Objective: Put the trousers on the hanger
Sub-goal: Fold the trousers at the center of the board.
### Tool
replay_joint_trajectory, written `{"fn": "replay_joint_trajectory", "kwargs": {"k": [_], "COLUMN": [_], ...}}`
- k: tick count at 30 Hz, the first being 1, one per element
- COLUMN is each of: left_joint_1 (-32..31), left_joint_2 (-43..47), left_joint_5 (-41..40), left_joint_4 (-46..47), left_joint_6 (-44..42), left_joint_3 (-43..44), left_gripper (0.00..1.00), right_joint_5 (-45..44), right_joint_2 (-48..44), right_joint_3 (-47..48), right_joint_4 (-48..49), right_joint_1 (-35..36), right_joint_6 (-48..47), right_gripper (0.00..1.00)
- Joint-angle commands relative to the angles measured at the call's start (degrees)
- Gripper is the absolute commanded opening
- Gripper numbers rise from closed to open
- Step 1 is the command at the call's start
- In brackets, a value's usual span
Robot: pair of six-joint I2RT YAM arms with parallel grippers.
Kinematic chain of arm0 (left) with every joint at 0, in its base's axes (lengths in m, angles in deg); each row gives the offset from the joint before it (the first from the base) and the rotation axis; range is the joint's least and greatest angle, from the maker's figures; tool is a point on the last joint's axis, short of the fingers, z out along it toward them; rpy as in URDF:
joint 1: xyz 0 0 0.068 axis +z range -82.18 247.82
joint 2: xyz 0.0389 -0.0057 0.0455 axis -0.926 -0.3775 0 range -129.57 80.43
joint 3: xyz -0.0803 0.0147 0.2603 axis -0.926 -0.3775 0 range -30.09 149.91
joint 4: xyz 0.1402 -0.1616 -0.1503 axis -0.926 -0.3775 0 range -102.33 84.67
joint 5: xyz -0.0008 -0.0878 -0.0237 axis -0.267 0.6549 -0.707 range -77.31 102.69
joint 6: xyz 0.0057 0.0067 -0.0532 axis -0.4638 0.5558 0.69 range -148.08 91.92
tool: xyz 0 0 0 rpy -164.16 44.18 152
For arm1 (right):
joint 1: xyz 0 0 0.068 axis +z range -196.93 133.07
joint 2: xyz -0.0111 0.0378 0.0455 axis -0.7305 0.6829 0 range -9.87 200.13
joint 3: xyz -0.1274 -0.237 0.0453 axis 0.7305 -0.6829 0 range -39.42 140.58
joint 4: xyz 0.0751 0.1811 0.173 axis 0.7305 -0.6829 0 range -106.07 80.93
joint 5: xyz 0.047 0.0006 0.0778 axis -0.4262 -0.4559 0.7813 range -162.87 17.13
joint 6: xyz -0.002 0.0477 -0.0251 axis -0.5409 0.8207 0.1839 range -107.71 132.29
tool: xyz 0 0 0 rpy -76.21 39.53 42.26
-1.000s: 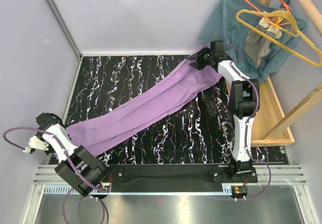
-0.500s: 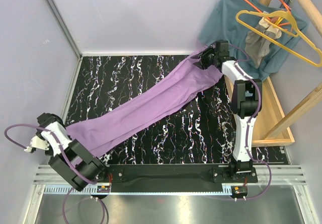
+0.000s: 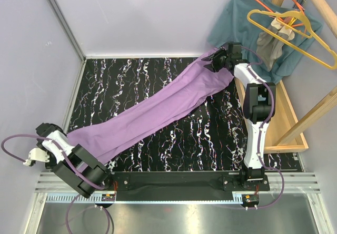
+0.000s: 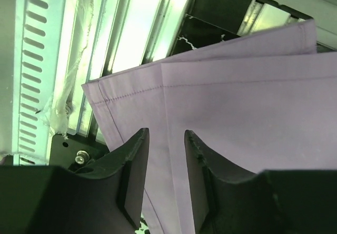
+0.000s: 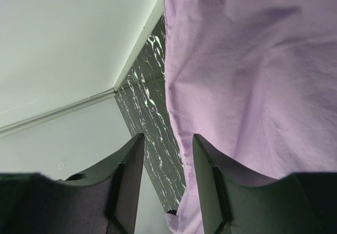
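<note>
My left claw (image 4: 166,134) is open over the trousers (image 3: 158,108); whether my right claw (image 5: 167,138) grips, I cannot tell. Dragging legs could tug them loose.

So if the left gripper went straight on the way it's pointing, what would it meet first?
The trousers: their hemmed leg end lies right ahead of the left gripper, showing through the gap between its parted jaws. How close the cloth is can't be judged.
</note>
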Motion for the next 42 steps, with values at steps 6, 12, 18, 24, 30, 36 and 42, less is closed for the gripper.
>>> {"fn": "replay_joint_trajectory", "kwargs": {"k": [6, 12, 18, 24, 30, 36, 42], "left_joint_1": [2.5, 2.8, 3.2, 3.4, 3.5, 3.5, 3.5], "left_joint_2": [0.3, 0.0, 1.4, 1.7, -0.2, -2.1, -1.9], "left_joint_5": [-3.7, -3.0, -2.6, -2.3, -2.8, -2.4, -1.9], "left_joint_4": [6.1, 10.9, 12.0, 14.0, 15.9, 16.1, 16.2], "left_joint_6": [-1.5, -2.6, -0.2, 1.4, -0.4, -1.8, -2.1], "left_joint_3": [-2.8, -4.8, -7.8, -9.6, -7.6, -6.7, -6.5], "left_gripper": [0.36, 0.37, 0.32, 0.3, 0.22, 0.09, 0.0], "right_joint_5": [1.9, 2.2, 2.3, 2.2, 2.3, 2.3, 2.3], "right_joint_2": [-1.5, -1.2, -1.1, -1.1, -1.6, -2.0, -2.1], "right_joint_3": [0.0, 0.3, 0.3, -0.1, -0.4, -0.6, -0.8], "right_joint_4": [3.2, 3.5, 3.5, 3.7, 3.9, 4.0, 4.0], "right_joint_1": [-1.4, -1.5, -1.8, -1.8, -2.0, -1.9, -2.0], "right_joint_6": [1.2, 1.5, 1.7, 1.7, 1.7, 1.6, 1.5], "right_gripper": [0.49, 0.49, 0.49, 0.49, 0.49, 0.49, 0.49]}}
